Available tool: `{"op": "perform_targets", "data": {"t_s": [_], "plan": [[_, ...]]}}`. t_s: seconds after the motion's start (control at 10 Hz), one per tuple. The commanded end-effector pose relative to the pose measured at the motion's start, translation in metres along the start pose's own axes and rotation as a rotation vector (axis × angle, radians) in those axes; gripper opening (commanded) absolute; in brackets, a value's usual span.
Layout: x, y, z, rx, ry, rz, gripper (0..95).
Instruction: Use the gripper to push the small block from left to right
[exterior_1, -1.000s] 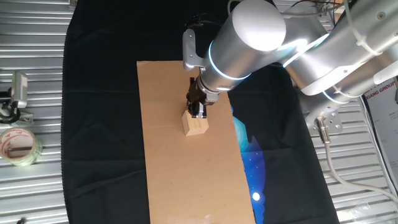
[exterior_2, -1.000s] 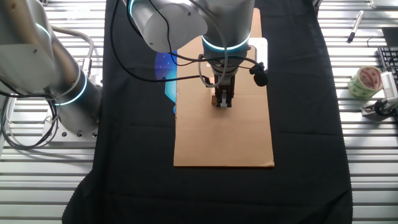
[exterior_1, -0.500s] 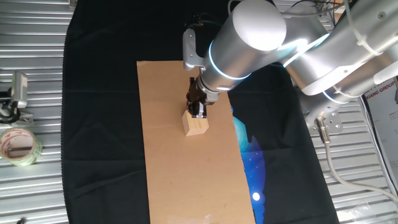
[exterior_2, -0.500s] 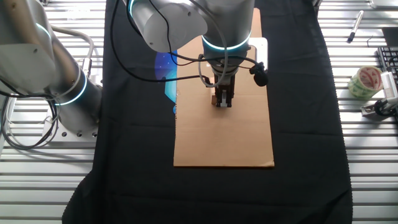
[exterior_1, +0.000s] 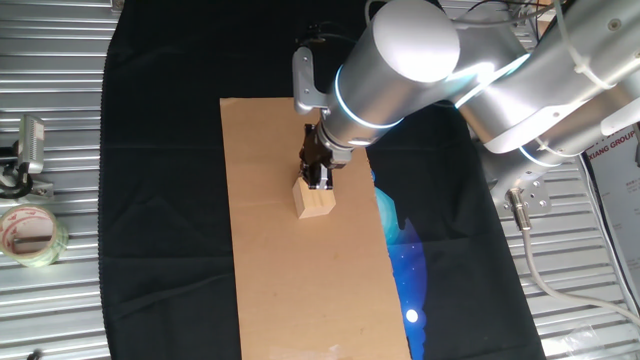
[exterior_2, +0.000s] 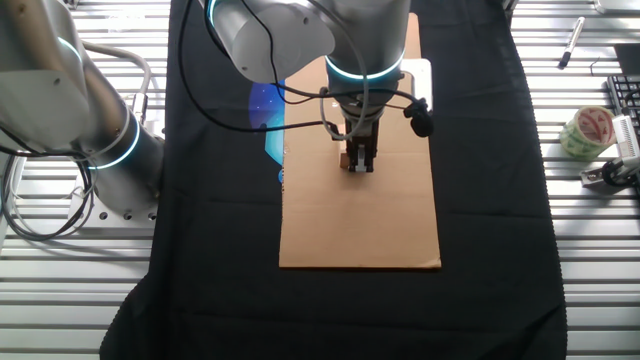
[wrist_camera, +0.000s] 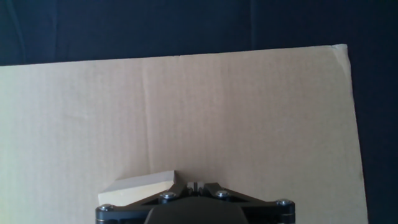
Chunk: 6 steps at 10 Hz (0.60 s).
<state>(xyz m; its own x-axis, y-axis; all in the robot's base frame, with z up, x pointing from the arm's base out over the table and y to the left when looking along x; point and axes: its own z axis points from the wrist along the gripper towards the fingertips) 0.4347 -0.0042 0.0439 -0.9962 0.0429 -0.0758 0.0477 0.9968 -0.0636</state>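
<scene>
The small pale wooden block (exterior_1: 314, 200) sits on the long brown cardboard sheet (exterior_1: 290, 290). My gripper (exterior_1: 320, 181) hangs from the thick silver arm, its narrow black fingers together and its pale tip touching the block's upper right edge. In the other fixed view the gripper (exterior_2: 359, 165) hides most of the block (exterior_2: 346, 158). In the hand view the block (wrist_camera: 138, 185) lies just left of the shut fingers (wrist_camera: 195, 185), at the bottom edge.
The cardboard lies on a black cloth (exterior_1: 150, 200) over a ribbed metal table. A tape roll (exterior_1: 28, 233) and a clamp (exterior_1: 28, 150) sit at the left. The base of my silver arm (exterior_2: 80, 130) with cyan ring stands beside the cloth.
</scene>
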Motion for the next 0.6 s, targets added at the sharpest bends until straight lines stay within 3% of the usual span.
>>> {"op": "perform_targets", "data": {"t_s": [0.1, 0.4, 0.6], "plan": [[0.0005, -0.0062, -0.0037, -0.009, 0.008, -0.010, 0.0], [0.0004, -0.0067, -0.0041, -0.009, 0.007, -0.005, 0.0], [0.0003, -0.0071, -0.0130, -0.017, 0.022, -0.012, 0.0]]}}
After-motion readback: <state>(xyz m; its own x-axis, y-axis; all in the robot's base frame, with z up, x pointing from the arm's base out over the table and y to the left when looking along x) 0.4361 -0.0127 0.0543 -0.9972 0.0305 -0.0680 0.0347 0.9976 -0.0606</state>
